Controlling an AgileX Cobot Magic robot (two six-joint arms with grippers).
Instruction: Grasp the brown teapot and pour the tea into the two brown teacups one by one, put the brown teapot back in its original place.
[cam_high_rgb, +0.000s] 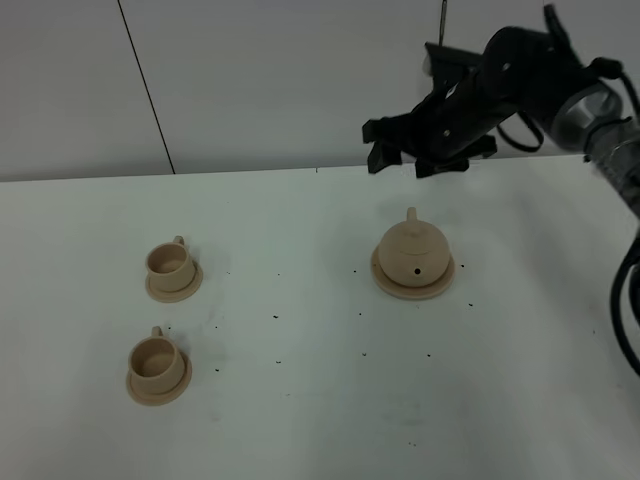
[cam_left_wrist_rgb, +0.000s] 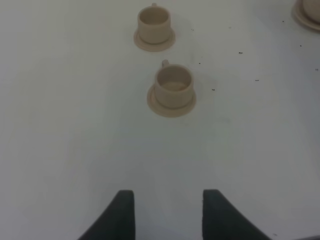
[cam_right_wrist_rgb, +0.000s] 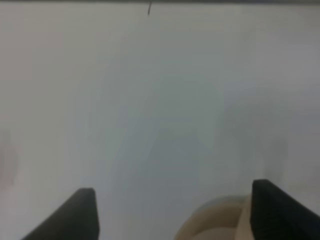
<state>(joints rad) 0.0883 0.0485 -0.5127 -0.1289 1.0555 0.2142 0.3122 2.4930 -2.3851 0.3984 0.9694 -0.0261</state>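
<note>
The brown teapot (cam_high_rgb: 412, 250) sits upright on its wide tan saucer (cam_high_rgb: 386, 277), the original place, right of the table's middle. My right gripper (cam_high_rgb: 405, 160) hangs open above and just behind it, holding nothing. In the right wrist view a tan edge of the teapot (cam_right_wrist_rgb: 220, 220) shows between the spread fingers (cam_right_wrist_rgb: 75, 215). Two brown teacups (cam_high_rgb: 170, 262) (cam_high_rgb: 155, 360) stand on small saucers at the left. In the left wrist view my left gripper (cam_left_wrist_rgb: 167, 215) is open and empty, short of the nearer teacup (cam_left_wrist_rgb: 173, 85), with the other teacup (cam_left_wrist_rgb: 154, 25) beyond it.
The white table (cam_high_rgb: 300, 400) carries scattered dark specks. A grey wall with a thin dark line (cam_high_rgb: 150, 90) rises behind the table. The right arm's cables (cam_high_rgb: 625, 310) hang at the right edge.
</note>
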